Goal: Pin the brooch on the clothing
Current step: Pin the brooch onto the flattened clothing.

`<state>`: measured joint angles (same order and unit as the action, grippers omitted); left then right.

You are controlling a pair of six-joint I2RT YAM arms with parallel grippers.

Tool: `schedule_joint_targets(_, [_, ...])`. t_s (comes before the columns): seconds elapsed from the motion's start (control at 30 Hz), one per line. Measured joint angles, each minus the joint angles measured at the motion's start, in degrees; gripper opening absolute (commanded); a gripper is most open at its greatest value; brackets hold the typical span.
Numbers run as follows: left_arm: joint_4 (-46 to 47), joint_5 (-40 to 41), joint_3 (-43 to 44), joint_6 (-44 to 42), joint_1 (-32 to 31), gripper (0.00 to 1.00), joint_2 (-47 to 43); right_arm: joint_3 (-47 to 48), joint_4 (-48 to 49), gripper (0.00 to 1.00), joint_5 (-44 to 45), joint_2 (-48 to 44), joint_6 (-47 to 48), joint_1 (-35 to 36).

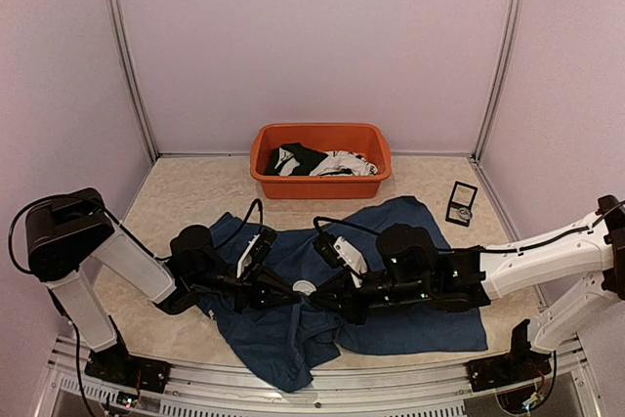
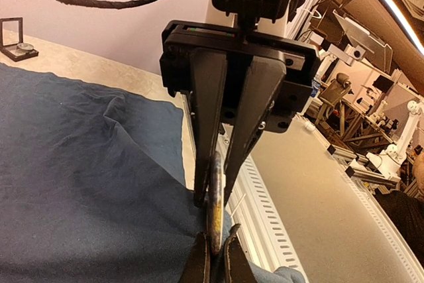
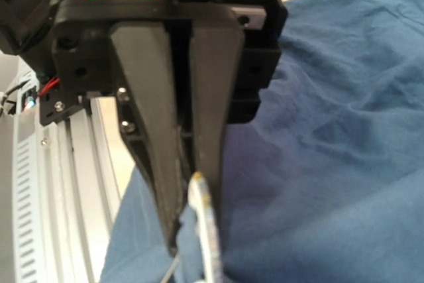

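The left gripper pinches the small round pale brooch tight, and the right gripper is still closing on it. The left one holds it over the big dark-blue cloth T-shirt, near the front edge of the table. It looks not pinned on yet.

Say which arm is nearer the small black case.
Right. The right arm passes close on the near side of the case; the left arm lies far to its left.

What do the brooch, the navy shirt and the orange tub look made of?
The brooch shows a thin shiny edge, maybe metal. The shirt is soft matte fabric, creased. The tub looks like smooth moulded plastic.
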<state>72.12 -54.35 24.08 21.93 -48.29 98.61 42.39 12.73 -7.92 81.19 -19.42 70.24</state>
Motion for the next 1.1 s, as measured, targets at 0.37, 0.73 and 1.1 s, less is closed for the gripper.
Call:
schedule_joint_targets(0.37, [2.93,-1.18,0.02,0.79,0.0,0.12,1.44,-0.52,0.92,0.0,-2.47,-0.57,-0.44,-0.31])
schedule_joint_targets(0.73, [0.61,2.29,-0.81,0.35,1.75,0.63,0.11,-1.64,3.34,0.0,-2.99,-1.62,-2.62,-0.5])
schedule_joint_targets(1.1, [-22.45,14.53,1.81,-8.24,-0.13,0.92,-13.05,1.57,-0.83,0.0,-1.84,-2.19,-10.27,-0.57])
